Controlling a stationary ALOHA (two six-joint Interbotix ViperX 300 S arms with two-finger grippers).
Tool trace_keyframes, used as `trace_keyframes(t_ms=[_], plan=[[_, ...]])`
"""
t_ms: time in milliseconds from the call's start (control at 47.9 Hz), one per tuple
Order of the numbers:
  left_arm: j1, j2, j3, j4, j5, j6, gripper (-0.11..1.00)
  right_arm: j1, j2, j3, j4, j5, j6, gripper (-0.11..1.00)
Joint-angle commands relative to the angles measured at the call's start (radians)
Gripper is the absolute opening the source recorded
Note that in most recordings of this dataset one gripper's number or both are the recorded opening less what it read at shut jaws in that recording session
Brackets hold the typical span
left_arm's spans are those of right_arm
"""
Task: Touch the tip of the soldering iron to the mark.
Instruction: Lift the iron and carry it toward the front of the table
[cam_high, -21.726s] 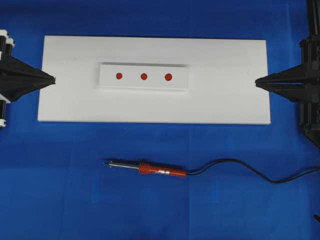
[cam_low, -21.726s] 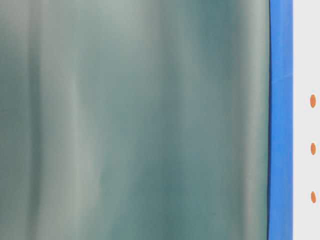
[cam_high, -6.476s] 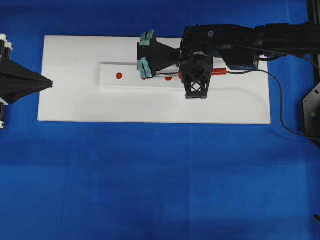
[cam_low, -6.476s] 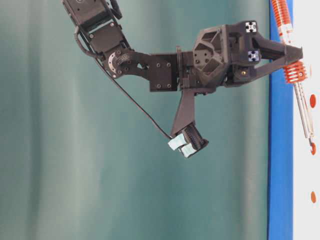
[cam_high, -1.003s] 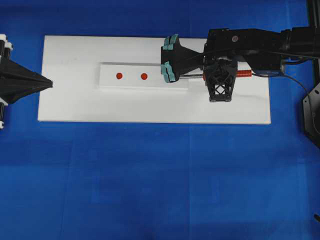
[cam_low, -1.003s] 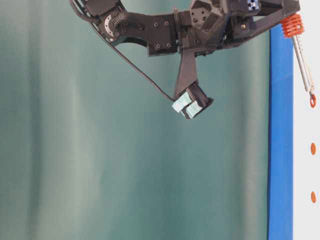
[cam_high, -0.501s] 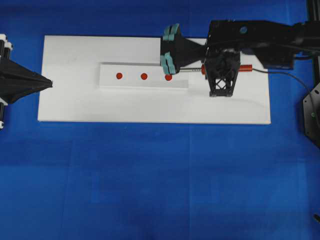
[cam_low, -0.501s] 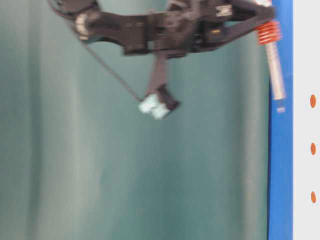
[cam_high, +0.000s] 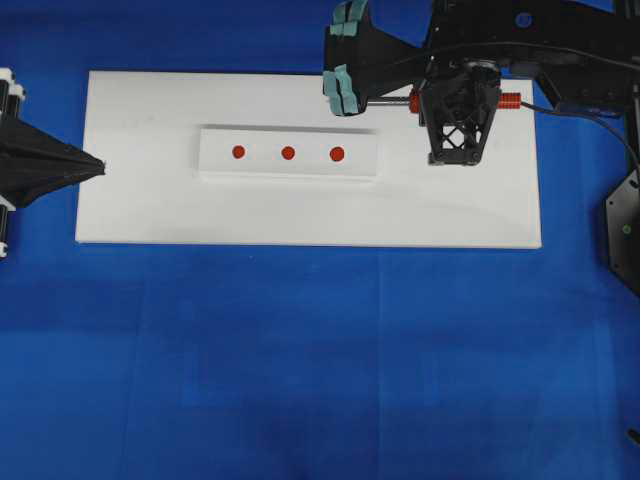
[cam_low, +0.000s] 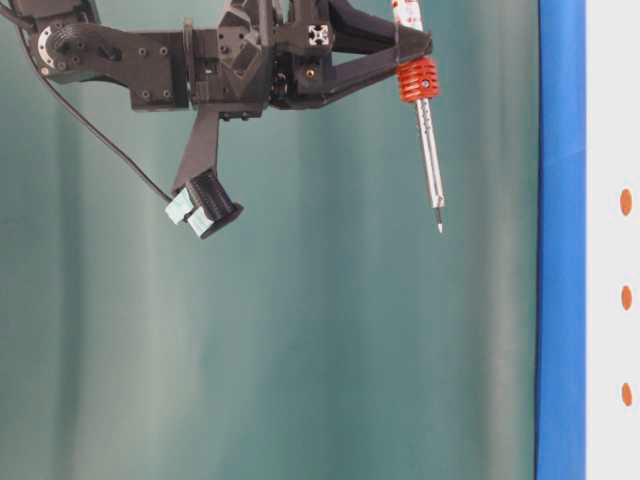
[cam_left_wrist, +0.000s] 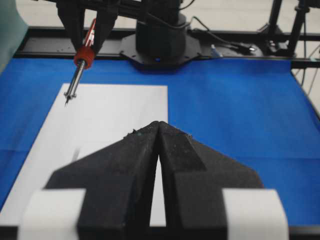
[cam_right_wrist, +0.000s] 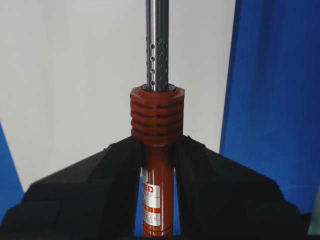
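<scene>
The right pincer (cam_right_wrist: 156, 165) clamps the soldering iron (cam_low: 428, 150) tip-down, lifted at two o'clock of the marks (cam_high: 288, 153); the left pincer (cam_left_wrist: 156, 145) rests clenched.

Bright, even light throughout; soft faint shadows edge the raised strip (cam_high: 288, 153). The table-level backdrop is hazy; the wrist views' near pincers look soft.

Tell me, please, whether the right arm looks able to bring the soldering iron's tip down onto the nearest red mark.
Probably yes: the right gripper holds the soldering iron raised, and nothing lies over the nearest red mark.
</scene>
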Motion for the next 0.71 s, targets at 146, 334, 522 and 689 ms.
trace_keyframes(t_ms=[146, 334, 522, 689], plan=[[-0.002, 0.003, -0.009, 0.002, -0.006, 0.000, 0.00, 0.008, -0.028, -0.021, 0.003, -0.008, 0.009, 0.06], [-0.002, 0.003, -0.009, 0.003, -0.006, 0.000, 0.00, 0.054, -0.028, -0.018, 0.009, -0.005, 0.060, 0.06], [-0.002, 0.003, -0.009, 0.003, -0.005, 0.000, 0.00, 0.152, -0.029, -0.008, 0.009, 0.008, 0.163, 0.06], [-0.002, 0.003, -0.009, 0.003, -0.006, 0.000, 0.00, 0.265, -0.029, -0.005, 0.009, 0.008, 0.279, 0.06]])
